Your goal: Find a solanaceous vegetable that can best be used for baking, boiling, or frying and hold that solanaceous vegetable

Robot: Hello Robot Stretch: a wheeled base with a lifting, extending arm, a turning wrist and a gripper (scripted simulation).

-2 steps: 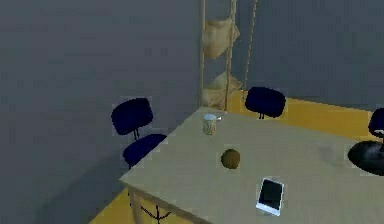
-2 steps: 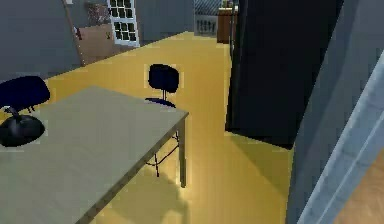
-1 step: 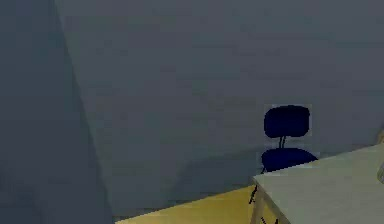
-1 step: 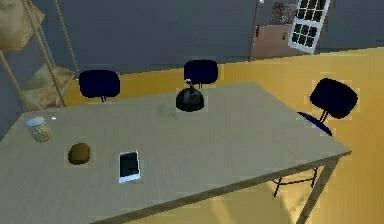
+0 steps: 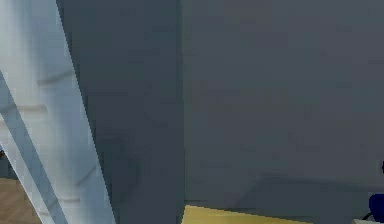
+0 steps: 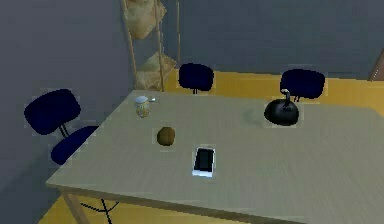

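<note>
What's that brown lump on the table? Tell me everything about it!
It looks like a potato: a small, brown, roundish lump with dull skin, whole. It lies on the pale table, toward its middle, touching only the tabletop. A white cup stands apart behind it, and a phone lies flat nearer the arm side view's right.

Beige worktop (image 6: 120, 165); brown potato (image 6: 166, 135); black-screened, white-edged phone (image 6: 204, 161) at its five o'clock; navy chairs (image 6: 55, 118); yellow floor (image 6: 350, 100); grey wall (image 5: 280, 90).
</note>
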